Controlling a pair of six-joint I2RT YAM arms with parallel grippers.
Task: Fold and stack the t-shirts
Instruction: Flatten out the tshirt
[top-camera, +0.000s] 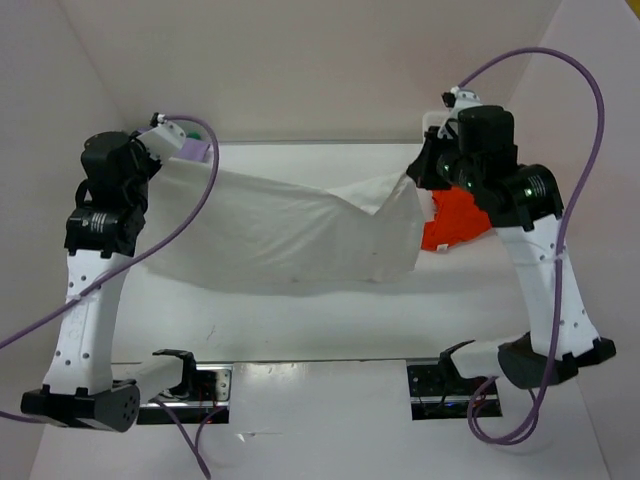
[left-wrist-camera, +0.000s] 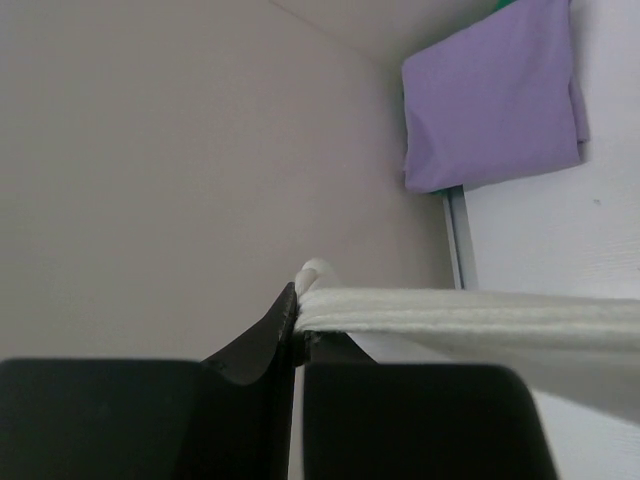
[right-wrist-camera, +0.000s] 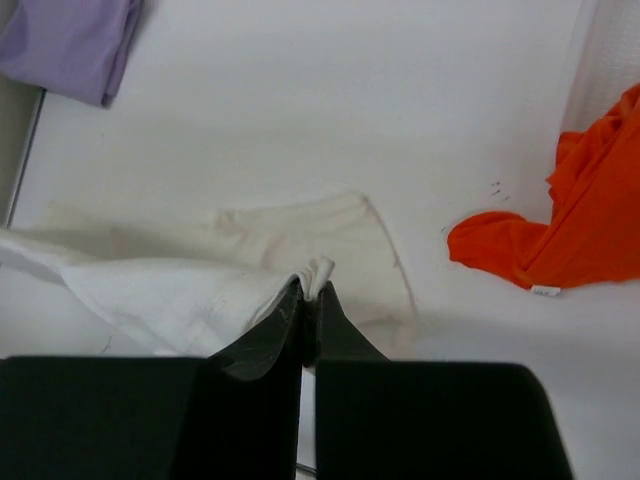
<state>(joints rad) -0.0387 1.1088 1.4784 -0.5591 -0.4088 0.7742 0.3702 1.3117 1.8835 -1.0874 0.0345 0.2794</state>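
Note:
The white t-shirt (top-camera: 290, 235) hangs stretched between my two grippers above the table, sagging in the middle. My left gripper (top-camera: 165, 160) is shut on its left corner (left-wrist-camera: 315, 285), the cloth running off to the right. At the other end my right gripper (top-camera: 415, 175) is shut on a pinch of white cloth (right-wrist-camera: 322, 272). A lavender-purple t-shirt (left-wrist-camera: 490, 95) lies folded at the back left (top-camera: 193, 150). The orange-red t-shirt (top-camera: 455, 222) lies crumpled at the right, behind the right arm (right-wrist-camera: 580, 210). A sliver of green (top-camera: 195, 128) shows by the purple one.
White walls close in the table at the back and both sides. The two arm bases (top-camera: 180, 385) (top-camera: 450, 385) sit at the near edge. A purple cable (top-camera: 580, 150) loops off each arm.

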